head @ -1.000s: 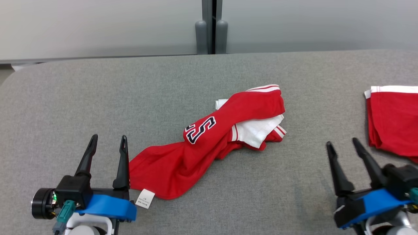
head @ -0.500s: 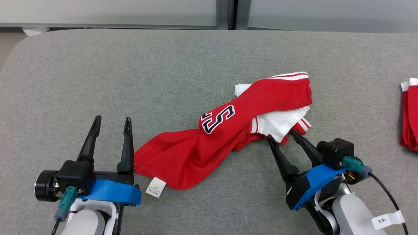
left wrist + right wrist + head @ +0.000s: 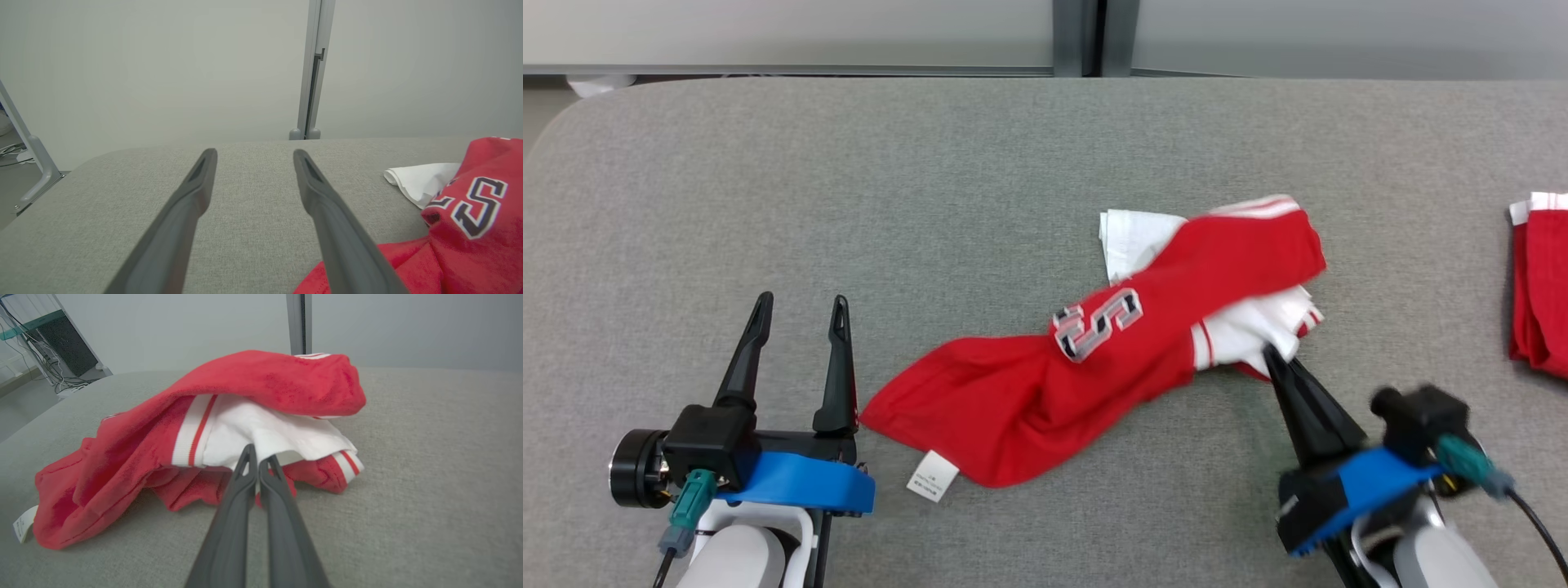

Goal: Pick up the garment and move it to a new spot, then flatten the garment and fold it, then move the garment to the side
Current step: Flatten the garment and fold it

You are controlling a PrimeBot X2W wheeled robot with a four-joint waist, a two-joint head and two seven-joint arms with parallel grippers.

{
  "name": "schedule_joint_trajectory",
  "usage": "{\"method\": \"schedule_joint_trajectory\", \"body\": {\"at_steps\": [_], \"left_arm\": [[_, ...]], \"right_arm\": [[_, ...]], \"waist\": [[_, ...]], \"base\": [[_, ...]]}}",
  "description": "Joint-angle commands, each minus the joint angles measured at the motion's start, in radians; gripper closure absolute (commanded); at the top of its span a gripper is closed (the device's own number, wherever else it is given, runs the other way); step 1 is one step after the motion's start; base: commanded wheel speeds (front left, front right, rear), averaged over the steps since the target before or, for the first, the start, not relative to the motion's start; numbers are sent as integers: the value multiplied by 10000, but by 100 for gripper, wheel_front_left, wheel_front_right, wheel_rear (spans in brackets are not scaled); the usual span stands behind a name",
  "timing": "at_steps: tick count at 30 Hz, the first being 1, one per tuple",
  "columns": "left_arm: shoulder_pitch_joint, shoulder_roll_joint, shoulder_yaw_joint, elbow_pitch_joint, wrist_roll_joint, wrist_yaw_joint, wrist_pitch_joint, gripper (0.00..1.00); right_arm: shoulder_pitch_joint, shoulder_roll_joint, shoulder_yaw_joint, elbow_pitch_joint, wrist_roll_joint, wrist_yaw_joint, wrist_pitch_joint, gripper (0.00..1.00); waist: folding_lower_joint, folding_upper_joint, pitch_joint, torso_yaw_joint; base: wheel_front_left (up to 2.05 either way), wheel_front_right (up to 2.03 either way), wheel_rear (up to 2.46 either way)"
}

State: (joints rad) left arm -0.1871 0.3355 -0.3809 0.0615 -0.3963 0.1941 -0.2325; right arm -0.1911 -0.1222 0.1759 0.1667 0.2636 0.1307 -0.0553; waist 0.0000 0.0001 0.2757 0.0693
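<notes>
Since half a second ago, the right gripper [image 3: 1270, 353] has shut its fingers on the white fold of the garment [image 3: 1029, 392]. The garment's right end has shifted slightly rightward with it, while the left end has stayed put.

Layout: the left gripper [image 3: 801, 300] sits at the lower left of the table [image 3: 849, 204], fingers spread wide, holding nothing. The garment lies crumpled across the table centre. Its red left end is just beside the left gripper's inner finger, and its label [image 3: 934, 476] lies flat on the table. A second red garment [image 3: 1539, 294] lies at the far right edge, well apart.

Hazards: the left end can catch on the idle left finger. The pinch takes only a thin edge of white fabric, so on lifting, the trailing red body can pull it free. A long pull rightward can bring the cloth onto the second garment.

Pose: the left arm points straight up the head view, low and roughly parallel to the table. The right arm enters from the lower right, with its fingers angled up and leftward and the tips low at the fabric edge.
</notes>
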Motion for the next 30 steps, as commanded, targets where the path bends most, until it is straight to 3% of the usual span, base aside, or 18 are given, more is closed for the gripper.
{"method": "schedule_joint_trajectory", "body": {"at_steps": [1,7,12,13,14,20,30], "left_arm": [[-8,25,10,19,-30,10,-75,0],[117,118,12,-17,-60,38,-42,0],[189,221,-15,-126,-69,72,55,0],[203,233,-15,-154,-68,87,70,0],[213,248,-18,-172,-68,98,87,0],[361,299,-15,-171,-131,179,137,0],[715,260,62,-166,-237,381,25,0]], "right_arm": [[581,136,-278,-352,-114,0,20,100],[2326,619,-871,-1378,-144,0,-52,100],[3123,722,-876,-1132,434,0,-35,100],[3140,723,-791,-1069,605,0,-107,55],[3116,722,-730,-1043,626,0,-205,1],[2870,712,-958,-1514,267,0,-645,0],[2480,391,-1907,-2794,-640,0,-150,0]], "waist": [[0,-1,-45,-84],[0,-1,-85,-413],[0,-1,-103,-618],[0,-1,-114,-651],[0,-1,-120,-670],[0,-1,-313,-745],[0,-1,-770,-631]], "base": [[0,0,0],[0,0,0],[0,0,0],[0,0,0],[0,0,0],[0,0,0],[0,0,0]]}}
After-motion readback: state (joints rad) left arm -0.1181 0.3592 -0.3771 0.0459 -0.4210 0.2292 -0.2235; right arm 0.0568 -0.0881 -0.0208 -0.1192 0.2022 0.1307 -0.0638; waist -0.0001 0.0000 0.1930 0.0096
